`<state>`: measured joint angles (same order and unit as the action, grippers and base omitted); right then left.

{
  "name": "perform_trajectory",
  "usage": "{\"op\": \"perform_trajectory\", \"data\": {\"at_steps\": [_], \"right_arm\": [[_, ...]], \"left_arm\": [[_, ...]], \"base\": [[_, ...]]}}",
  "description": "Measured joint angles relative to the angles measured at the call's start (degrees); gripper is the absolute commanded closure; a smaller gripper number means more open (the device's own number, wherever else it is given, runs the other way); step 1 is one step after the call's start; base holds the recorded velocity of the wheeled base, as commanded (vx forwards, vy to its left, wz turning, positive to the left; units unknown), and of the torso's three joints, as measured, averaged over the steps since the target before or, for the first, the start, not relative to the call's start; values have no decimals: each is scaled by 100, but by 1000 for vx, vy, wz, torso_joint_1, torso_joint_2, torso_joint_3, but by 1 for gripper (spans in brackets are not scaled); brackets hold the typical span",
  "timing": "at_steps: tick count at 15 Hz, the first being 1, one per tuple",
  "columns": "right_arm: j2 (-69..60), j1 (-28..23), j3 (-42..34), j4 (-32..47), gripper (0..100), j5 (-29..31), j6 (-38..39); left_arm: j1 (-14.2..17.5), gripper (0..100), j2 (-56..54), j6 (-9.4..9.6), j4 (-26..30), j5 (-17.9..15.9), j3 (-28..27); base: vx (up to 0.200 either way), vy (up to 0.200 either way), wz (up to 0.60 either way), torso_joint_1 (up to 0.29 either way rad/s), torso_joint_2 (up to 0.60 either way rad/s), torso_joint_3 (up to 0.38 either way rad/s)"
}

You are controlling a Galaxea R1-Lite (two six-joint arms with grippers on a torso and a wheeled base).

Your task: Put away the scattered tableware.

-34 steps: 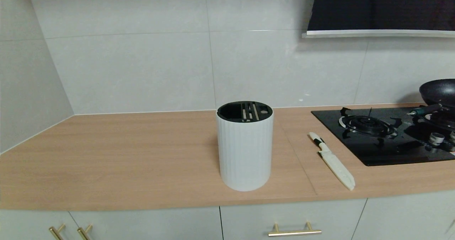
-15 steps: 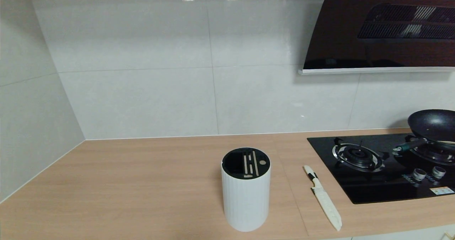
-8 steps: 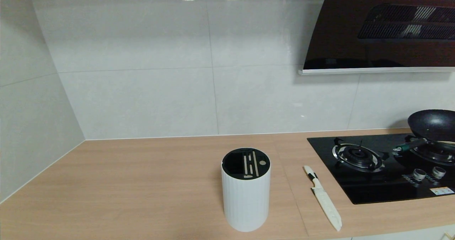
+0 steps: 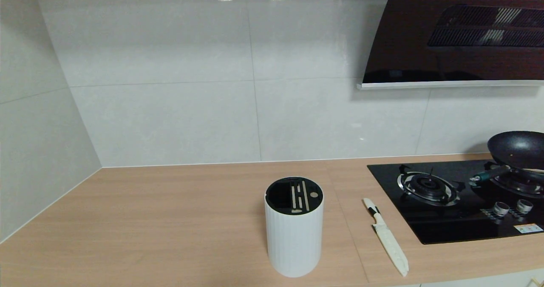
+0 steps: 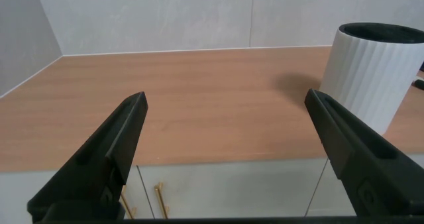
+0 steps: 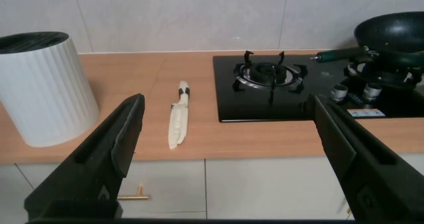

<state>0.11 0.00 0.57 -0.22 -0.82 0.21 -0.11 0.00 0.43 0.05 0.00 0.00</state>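
A white ribbed knife holder (image 4: 293,236) with a black slotted top stands upright near the front of the wooden counter (image 4: 170,219). To its right a knife (image 4: 385,236) with a white sheathed blade lies flat, handle toward the wall. My left gripper (image 5: 228,161) hovers open in front of the counter edge, with the holder (image 5: 370,71) off to one side. My right gripper (image 6: 228,161) is open too, off the counter front, facing the knife (image 6: 178,114) and the hob. Nothing sits between either pair of fingers.
A black gas hob (image 4: 450,202) fills the counter's right end, with a dark wok (image 4: 516,149) on its far burner. A range hood (image 4: 459,36) hangs above it. Tiled walls close the back and left. Cabinet fronts with brass handles (image 6: 136,196) lie below the counter.
The head camera has shifted since the earliest frame, so the holder and knife sit lower in the picture. Nothing on the counter has moved.
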Motion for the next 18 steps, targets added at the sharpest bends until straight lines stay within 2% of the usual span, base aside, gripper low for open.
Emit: {"op": "perform_trajectory", "data": {"at_steps": [4,10,18], "right_arm": [[696,184,885,-79,0,-703,266],[3693,385,2153,-210,0,-1007,324],[7926,794,2979,-2126,0,-956,360]], "left_arm": [[-5,0,0,0,2,0,0],[-2,0,0,4,0,-2,0],[-5,0,0,-2,-2,-7,0]], "base": [[0,0,0,0,0,0],[0,0,0,0,0,0],[0,0,0,0,0,0]]}}
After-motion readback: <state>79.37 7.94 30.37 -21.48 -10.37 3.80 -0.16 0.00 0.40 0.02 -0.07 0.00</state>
